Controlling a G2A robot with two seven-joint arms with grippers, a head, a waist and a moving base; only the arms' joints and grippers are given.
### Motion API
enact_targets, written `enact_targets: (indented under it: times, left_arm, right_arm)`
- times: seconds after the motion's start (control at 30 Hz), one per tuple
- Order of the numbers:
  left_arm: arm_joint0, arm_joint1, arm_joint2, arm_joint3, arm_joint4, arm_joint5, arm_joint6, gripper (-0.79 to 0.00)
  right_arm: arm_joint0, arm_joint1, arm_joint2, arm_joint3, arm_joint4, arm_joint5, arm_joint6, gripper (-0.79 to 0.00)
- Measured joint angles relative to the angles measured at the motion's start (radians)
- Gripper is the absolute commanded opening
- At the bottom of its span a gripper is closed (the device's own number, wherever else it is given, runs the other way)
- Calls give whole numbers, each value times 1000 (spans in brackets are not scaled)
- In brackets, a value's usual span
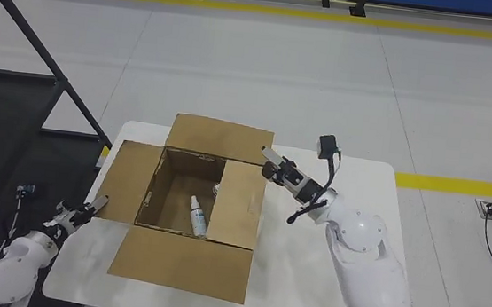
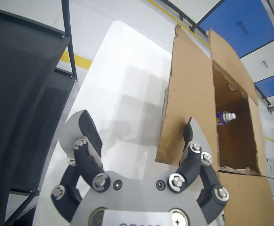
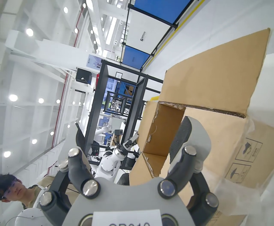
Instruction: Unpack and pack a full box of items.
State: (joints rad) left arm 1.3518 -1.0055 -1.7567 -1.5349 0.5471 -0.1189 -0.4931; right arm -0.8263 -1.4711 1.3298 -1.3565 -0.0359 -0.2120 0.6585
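Observation:
An open cardboard box (image 1: 184, 263) stands on the white table (image 1: 351, 177) with its right flap folded in over the opening and the other three spread outward. Inside lies a white spray bottle with a blue label (image 1: 197, 216), and the left wrist view shows a spray can (image 2: 225, 117) in the box. My left gripper (image 1: 91, 207) (image 2: 139, 130) is open at the outer edge of the box's left flap (image 2: 188, 96), one finger (image 2: 188, 130) right at that edge. My right gripper (image 1: 273, 167) (image 3: 132, 137) is open just above the right flap (image 1: 239, 202), facing the box (image 3: 214, 85).
A black metal frame with dark fabric (image 1: 3, 130) stands off the table's left side, close to my left arm. Bare tabletop lies to the right of the box. A yellow floor line (image 1: 461, 186) runs behind the table.

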Motion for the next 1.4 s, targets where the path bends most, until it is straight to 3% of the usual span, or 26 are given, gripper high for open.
enact_targets:
  times: [0.33, 0.63, 0.77, 0.9, 1.13, 1.27, 1.4]
  left_arm:
    - [-81, 2, 95, 95, 93, -42, -78, 0]
    - [-89, 7, 80, 81, 127, -55, -65, 0]
    - [-49, 14, -4, 2, 86, -43, -28, 0]
    - [17, 21, -112, -139, 54, -48, -15, 0]
    - [54, 34, -262, -303, -45, -158, -60, 0]
    - [23, 43, -252, -339, -114, -243, -143, 0]
    - [-56, 52, -155, -331, -181, -274, -248, 0]
  right_arm:
    - [-80, 16, 60, -71, 138, -176, -7, 0]
    - [-124, 24, 102, -89, 279, -288, -16, 0]
    - [-124, 24, 101, -88, 277, -287, -16, 0]
    - [-124, 24, 101, -88, 277, -287, -16, 0]
    - [-124, 24, 101, -88, 277, -287, -16, 0]
    - [-124, 24, 101, -88, 277, -287, -16, 0]
    - [-148, 31, 105, -122, 259, -283, 7, 0]
